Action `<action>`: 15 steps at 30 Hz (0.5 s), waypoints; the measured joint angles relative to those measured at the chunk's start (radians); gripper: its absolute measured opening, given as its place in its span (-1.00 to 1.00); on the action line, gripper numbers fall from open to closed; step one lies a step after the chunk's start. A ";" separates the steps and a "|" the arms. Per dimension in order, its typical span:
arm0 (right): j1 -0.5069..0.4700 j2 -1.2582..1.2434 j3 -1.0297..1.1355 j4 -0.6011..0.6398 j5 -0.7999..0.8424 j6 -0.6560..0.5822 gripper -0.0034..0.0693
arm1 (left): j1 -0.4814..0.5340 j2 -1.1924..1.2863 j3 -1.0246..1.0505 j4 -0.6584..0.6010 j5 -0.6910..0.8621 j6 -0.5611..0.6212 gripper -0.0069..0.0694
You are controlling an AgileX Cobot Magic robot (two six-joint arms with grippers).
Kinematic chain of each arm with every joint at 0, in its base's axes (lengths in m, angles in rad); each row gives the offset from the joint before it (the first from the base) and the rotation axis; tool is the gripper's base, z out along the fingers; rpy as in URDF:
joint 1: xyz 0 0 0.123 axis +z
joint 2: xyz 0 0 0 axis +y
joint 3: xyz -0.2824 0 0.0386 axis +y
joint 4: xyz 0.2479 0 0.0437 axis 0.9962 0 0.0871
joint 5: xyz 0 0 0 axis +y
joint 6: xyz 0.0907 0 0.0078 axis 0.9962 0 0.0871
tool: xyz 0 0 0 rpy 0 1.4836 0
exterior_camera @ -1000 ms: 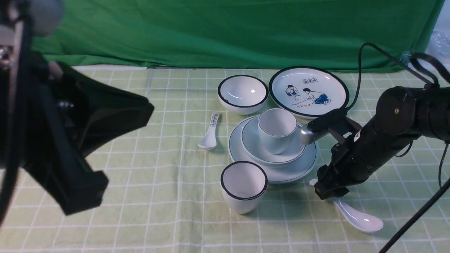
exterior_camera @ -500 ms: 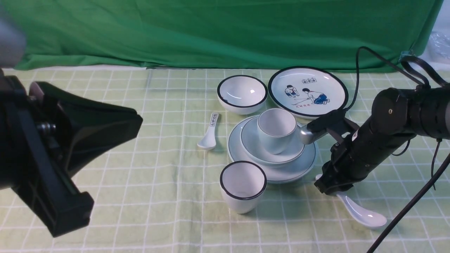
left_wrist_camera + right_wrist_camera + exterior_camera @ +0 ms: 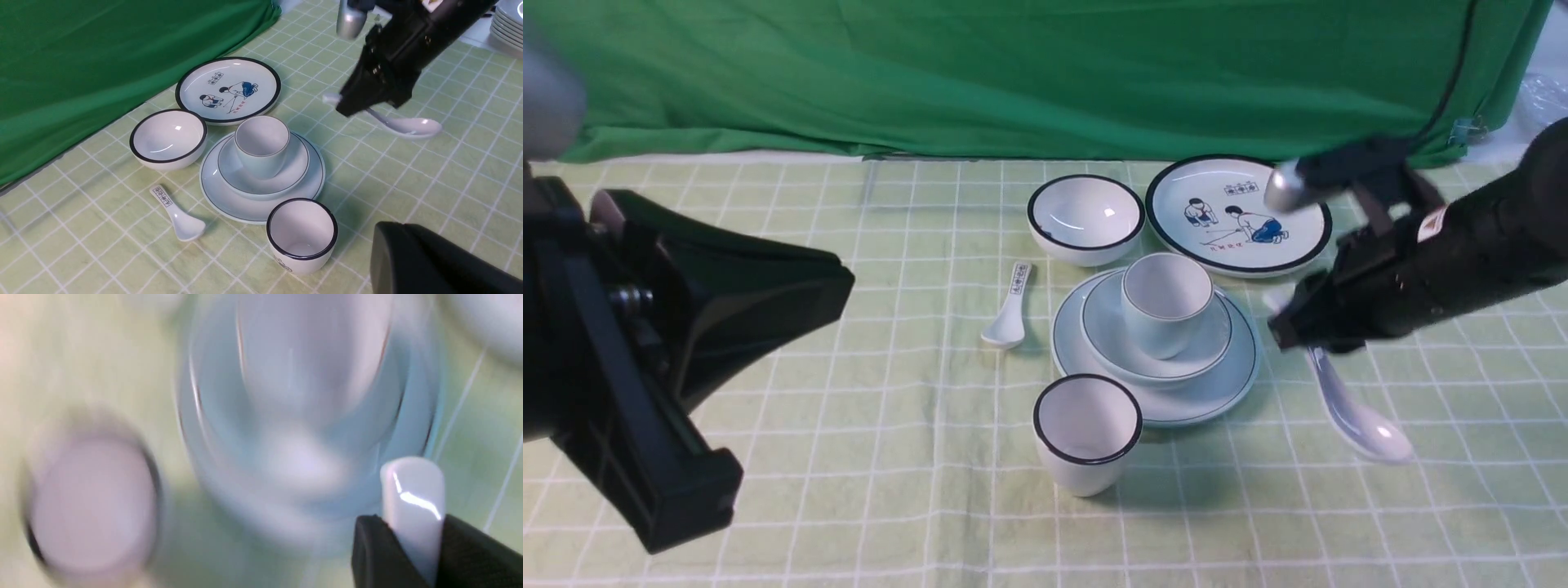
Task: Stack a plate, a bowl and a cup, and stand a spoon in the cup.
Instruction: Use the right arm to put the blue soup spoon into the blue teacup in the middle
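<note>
Checked green worktop (image 3: 890,490) carries the plate (image 3: 1227,390), the bowl (image 3: 1104,331) on it, the empty cup (image 3: 1165,304) in the bowl. Right hand (image 3: 1290,331) pinches the soup spoon (image 3: 1356,418) by its handle beside them; left hand (image 3: 772,396) is shut, empty

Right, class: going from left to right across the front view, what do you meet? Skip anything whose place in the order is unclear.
left gripper → small printed spoon → stacked plate, bowl and cup → spoon, gripped by the right gripper
</note>
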 joint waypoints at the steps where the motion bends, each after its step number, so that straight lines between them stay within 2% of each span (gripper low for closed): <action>1: 0.026 -0.030 0.031 0.034 -0.161 -0.015 -0.41 | 0.000 0.000 0.000 0.000 0.000 0.003 -0.82; 2: 0.055 -0.046 0.057 0.051 -0.288 -0.020 -0.41 | 0.000 0.000 0.000 0.001 0.000 0.003 -0.82; 3: 0.068 -0.049 0.063 0.057 -0.313 -0.020 -0.41 | 0.000 0.000 0.000 0.002 0.000 0.003 -0.82; 6: 0.172 -0.028 0.155 0.076 -0.716 -0.021 -0.41 | 0.000 0.000 0.000 0.005 0.000 0.006 -0.82; 9: 0.226 0.061 0.191 0.049 -0.981 -0.008 -0.41 | 0.000 0.000 0.000 0.005 0.000 0.006 -0.82; 10: 0.226 0.061 0.191 0.044 -0.992 -0.008 -0.41 | 0.000 0.000 0.000 0.005 0.000 0.006 -0.82; 12: 0.226 0.168 0.184 -0.057 -1.121 0.088 -0.41 | 0.000 0.000 0.000 0.005 0.000 0.007 -0.82; 15: 0.223 0.225 0.169 -0.111 -1.164 0.149 -0.41 | 0.000 0.000 0.000 0.005 0.003 0.007 -0.82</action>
